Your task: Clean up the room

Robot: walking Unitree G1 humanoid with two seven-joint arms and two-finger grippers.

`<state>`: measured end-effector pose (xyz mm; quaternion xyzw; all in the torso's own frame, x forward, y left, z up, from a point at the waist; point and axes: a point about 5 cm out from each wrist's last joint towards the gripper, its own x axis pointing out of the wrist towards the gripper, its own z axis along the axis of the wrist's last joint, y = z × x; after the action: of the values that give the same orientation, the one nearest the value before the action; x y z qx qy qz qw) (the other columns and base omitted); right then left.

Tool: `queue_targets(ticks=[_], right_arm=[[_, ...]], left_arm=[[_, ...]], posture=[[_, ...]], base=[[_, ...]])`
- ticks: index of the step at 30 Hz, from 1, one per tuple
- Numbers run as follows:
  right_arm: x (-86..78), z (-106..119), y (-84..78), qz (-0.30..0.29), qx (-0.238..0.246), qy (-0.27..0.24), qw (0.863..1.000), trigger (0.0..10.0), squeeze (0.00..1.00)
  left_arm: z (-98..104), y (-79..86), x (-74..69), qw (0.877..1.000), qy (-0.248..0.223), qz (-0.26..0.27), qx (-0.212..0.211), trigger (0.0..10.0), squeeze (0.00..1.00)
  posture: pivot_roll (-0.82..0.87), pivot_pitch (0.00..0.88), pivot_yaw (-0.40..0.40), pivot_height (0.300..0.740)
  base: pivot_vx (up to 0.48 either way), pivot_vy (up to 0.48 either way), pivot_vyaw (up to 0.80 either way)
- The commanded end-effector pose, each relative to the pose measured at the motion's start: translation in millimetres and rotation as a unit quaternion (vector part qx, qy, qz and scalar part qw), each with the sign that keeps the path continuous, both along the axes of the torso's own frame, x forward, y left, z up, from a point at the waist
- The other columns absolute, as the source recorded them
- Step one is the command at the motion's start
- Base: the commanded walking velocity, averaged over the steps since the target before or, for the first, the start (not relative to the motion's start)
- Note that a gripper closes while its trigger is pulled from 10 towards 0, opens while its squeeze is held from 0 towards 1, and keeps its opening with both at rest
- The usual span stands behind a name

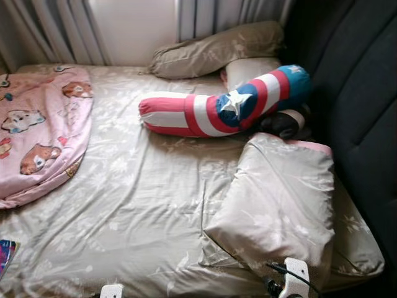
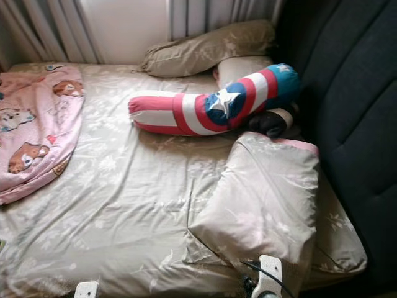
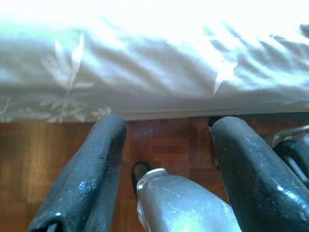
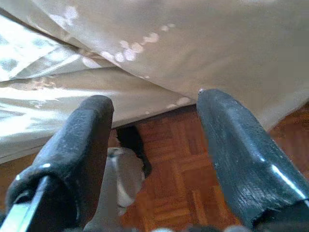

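left claw (image 3: 166, 145) fingers spread, right claw (image 4: 154, 121) fingers spread, both lowered

**Left gripper low at the bed's edge**

The left gripper (image 3: 166, 145) has its two black fingers (image 3: 89, 179) spread apart, with nothing between them. Just beyond the fingertips hangs the pale bed sheet (image 3: 159, 72), patterned with faint leaves and brightly lit higher up. Under the sheet's edge lies a reddish-brown parquet floor (image 3: 164, 140). A silver part of the robot (image 3: 181, 203) shows between the fingers.
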<state>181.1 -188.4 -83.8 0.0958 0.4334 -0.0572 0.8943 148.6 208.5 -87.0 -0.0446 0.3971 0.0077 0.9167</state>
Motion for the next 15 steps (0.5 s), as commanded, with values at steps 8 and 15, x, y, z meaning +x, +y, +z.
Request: queue_targets(ticks=[8, 15], right_arm=[[-3.3, -2.1, 4.3, 0.002, 0.005, 0.006, 1.000, 10.0, 0.00], [-1.4, -0.8, 4.1, -0.005, 0.008, -0.005, 1.000, 10.0, 0.00]], left_arm=[[-4.2, 4.4, -12.5, 1.000, 0.021, -0.006, 0.008, 10.0, 0.00], [-3.8, 4.8, -11.8, 1.000, 0.020, -0.007, 0.009, 10.0, 0.00]], posture=[[0.12, 0.045, -0.025, 0.740], [0.12, 0.056, -0.026, 0.740]], base=[[0.000, -0.126, -0.72], [0.000, -0.332, -0.20]])
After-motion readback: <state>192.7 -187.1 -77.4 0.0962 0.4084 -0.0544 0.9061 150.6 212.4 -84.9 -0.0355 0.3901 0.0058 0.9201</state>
